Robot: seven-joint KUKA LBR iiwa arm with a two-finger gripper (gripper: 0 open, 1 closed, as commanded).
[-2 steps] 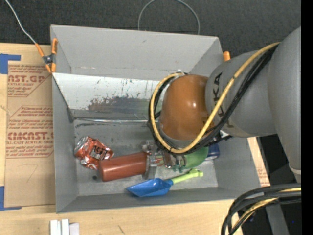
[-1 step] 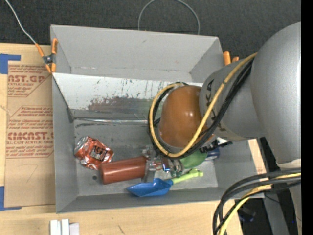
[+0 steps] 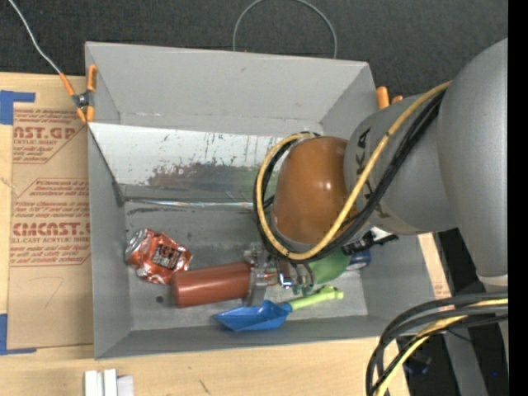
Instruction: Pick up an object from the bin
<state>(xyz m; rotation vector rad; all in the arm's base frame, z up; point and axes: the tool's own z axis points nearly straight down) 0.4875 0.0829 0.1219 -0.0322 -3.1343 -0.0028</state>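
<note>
- Mostly, the grey bin (image 3: 198,221) is bare along its far and left walls; things crowd its near edge.
- Tool (image 3: 276,275) sits low by the near edge's middle; how far it is open cannot be told.
- Red-brown cylinder (image 3: 210,285) lies just left of the tool, its right end meeting it.
- Crushed red can (image 3: 157,256) lies further left.
- Blue scoop (image 3: 247,316) lies against the near wall.
</note>
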